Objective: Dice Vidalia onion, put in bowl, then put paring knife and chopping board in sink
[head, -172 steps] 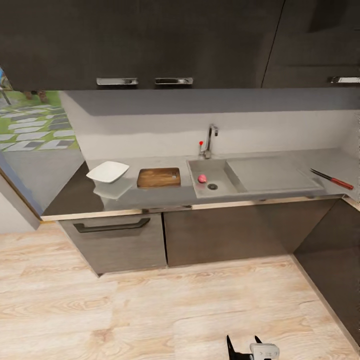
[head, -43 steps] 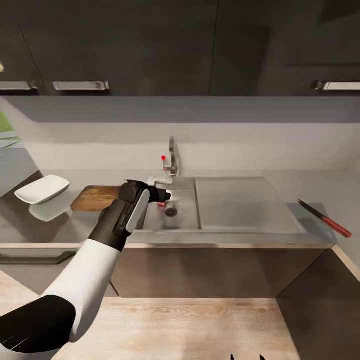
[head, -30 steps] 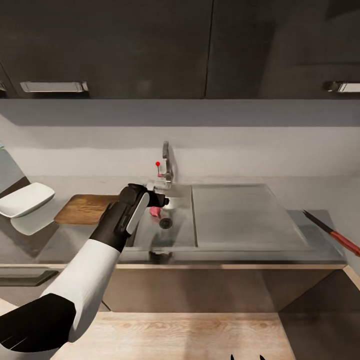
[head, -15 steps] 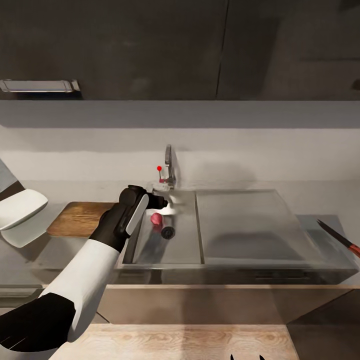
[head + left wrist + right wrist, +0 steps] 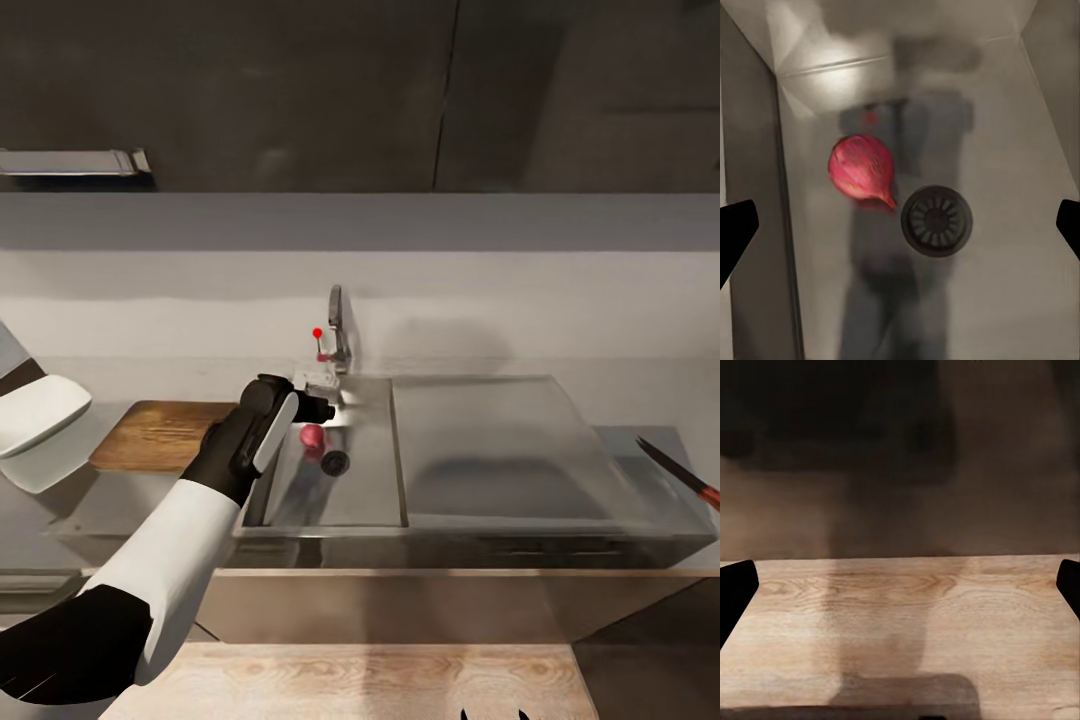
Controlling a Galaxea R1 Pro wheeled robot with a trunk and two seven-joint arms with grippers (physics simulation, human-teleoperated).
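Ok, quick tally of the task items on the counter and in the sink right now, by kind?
Onion: 1, in the sink basin beside the drain
Board: 1
Bowl: 1
Knife: 1, partly cut off at the frame edge
Total: 4

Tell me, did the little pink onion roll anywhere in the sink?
No. The onion lies just left of the drain, as before. The picture shifted because the camera moved.
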